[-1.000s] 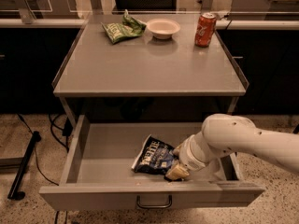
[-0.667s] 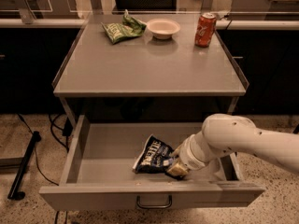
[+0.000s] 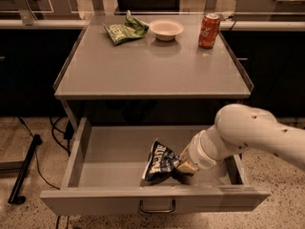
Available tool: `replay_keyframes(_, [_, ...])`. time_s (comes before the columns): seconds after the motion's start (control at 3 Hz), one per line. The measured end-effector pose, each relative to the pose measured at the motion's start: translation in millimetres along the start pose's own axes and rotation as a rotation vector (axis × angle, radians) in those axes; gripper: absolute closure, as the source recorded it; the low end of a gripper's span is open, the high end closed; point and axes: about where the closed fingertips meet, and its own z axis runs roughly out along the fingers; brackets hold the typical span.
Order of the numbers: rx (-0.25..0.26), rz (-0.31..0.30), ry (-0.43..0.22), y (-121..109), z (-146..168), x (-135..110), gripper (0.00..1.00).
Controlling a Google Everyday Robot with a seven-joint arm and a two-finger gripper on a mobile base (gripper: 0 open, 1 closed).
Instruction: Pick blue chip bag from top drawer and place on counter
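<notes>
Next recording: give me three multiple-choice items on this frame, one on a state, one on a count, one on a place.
1. What state is the wide shallow grey metal top drawer in?
A) pulled open
B) shut
C) taken out and set on the floor

2. How many things stand on the flat matte grey counter?
A) one
B) five
C) three

3. Where is the small dark navy-blue foil chip bag?
A) on the counter
B) in the drawer
C) on the floor

Answers:
1 A: the drawer's inside shows below the counter.
2 C: there is a green snack bag, a white bowl and a red soda can.
3 B: the bag sits inside the drawer, with the robot's gripper down in the drawer right against it.
</notes>
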Motion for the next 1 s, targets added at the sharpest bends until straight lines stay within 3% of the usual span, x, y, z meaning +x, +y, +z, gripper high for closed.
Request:
replay_keyframes(0.33, [0.028,-0.044,0.018,-10,-54,-18,1.0])
replay_keyframes(0.67, [0.097,-0.08,0.014,-36,-111,-51,1.0])
replay_keyframes(1.0, [0.097,-0.08,0.014,-36,-111,-51,1.0])
